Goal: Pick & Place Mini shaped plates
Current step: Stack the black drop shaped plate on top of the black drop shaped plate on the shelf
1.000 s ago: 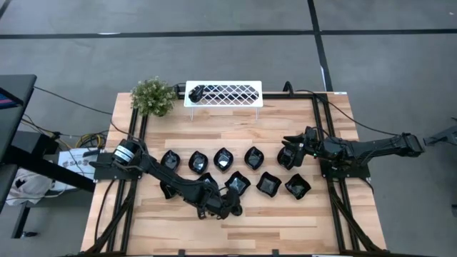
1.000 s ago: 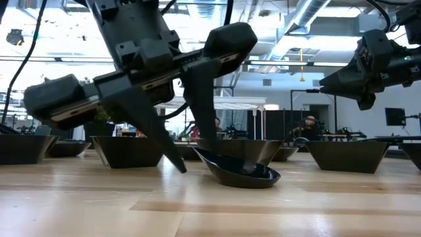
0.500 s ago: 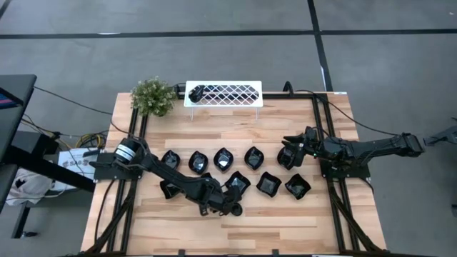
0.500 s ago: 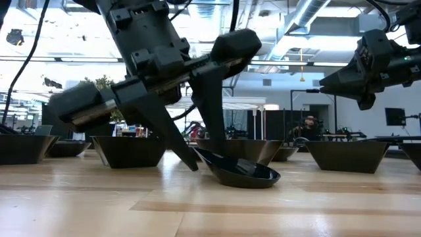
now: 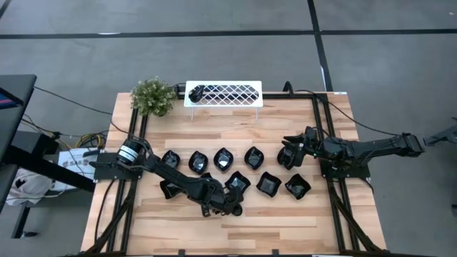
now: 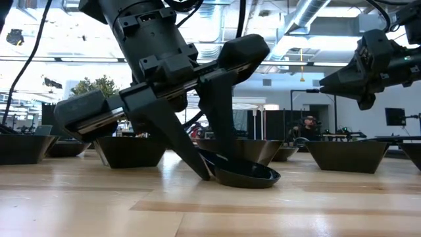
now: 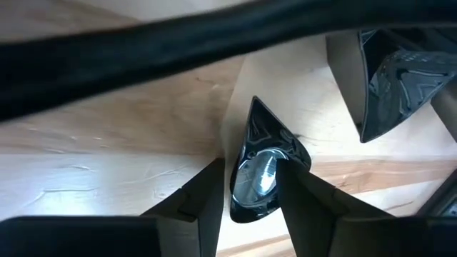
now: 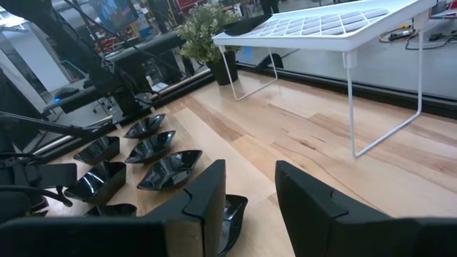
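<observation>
The slim glossy black teardrop plate (image 6: 240, 172) is lying on the pale wooden surface (image 5: 285, 221) at its near edge, in front of the rows of other black mini plates (image 5: 223, 159). Over the last second the left end effector (image 6: 217, 172) has been sliding in and narrowing slightly; its two fingers are now straddling the plate's rim, part open, closing but apparently not yet clamping. A lift looks imminent. The right end effector (image 8: 246, 207) is hovering empty and unclenched over the plates at the right.
</observation>
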